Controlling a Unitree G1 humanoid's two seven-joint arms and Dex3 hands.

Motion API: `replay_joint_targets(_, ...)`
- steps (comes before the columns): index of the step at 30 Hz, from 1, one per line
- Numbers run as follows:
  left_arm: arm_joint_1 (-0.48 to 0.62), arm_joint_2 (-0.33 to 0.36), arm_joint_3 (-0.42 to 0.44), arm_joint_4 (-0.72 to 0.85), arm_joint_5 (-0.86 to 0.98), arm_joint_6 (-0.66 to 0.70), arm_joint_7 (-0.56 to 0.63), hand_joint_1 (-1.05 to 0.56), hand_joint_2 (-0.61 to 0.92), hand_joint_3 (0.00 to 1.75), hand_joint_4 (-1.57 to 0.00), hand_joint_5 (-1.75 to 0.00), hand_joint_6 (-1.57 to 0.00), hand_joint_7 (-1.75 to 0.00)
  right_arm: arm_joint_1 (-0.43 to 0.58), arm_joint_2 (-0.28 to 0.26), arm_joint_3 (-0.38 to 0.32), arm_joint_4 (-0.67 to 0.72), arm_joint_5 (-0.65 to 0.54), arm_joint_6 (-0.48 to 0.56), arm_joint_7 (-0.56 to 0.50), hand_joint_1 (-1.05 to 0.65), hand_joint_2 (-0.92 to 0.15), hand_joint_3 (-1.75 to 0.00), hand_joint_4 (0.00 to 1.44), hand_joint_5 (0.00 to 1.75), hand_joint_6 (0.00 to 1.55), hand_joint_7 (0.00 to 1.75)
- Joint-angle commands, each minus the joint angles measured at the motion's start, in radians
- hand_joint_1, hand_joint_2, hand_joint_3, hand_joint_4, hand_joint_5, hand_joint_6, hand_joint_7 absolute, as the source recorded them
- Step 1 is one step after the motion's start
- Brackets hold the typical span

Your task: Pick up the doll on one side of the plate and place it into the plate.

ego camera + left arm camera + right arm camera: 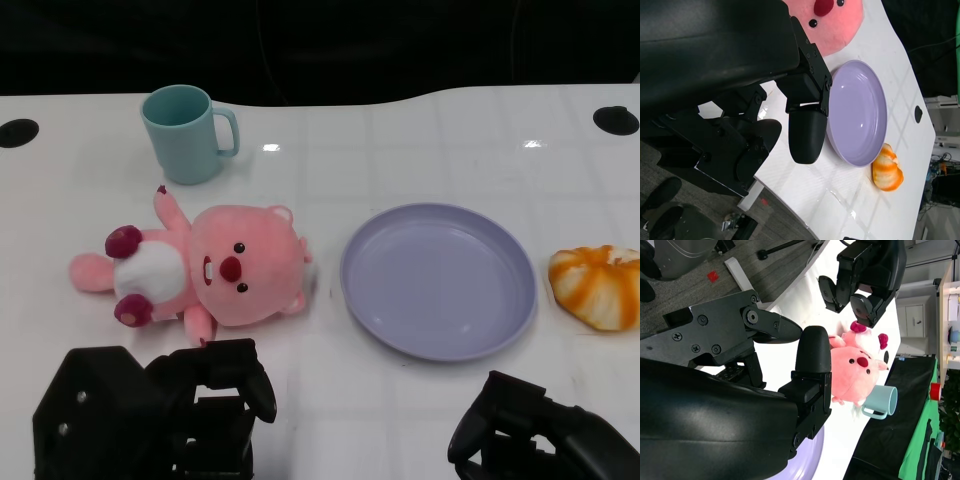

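One pink doll (205, 275) lies left of one purple plate (438, 280); one teal mug (187, 133) far left, one orange bun (597, 286) right. Both hands, left hand (160, 410) and right hand (545, 435), hover near with fingers apart, holding nothing.

Bright overhead light; small glare spots on table (400, 150) behind plate (500, 330); soft shadows, wrist pics sharp w/ dark foreground

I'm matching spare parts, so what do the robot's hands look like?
Both the left hand and the right hand are matte black: blocky angular shells with visible screws, and fingers ending in smooth rounded tips. No cables or markings show.
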Motion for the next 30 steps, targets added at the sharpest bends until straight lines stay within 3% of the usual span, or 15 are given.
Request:
replay_joint_targets(1,0.011,0.005,0.000,0.016,0.009,-0.022,0.006,0.02,0.50,1.34,-0.87,-1.75,-0.76,-1.68,0.003,-0.011,-0.016,0.005,0.010,-0.003,0.004,-0.21,-0.79,-0.71,0.66,1.75,0.49,1.63)
replay_joint_targets(30,0.020,0.014,-0.001,0.034,0.013,-0.052,-0.002,0.02,0.46,1.38,-0.88,-1.75,-0.77,-1.67,0.008,0.000,-0.013,0.021,0.010,-0.025,0.004,-0.21,-0.71,-0.82,0.68,1.75,0.51,1.64)
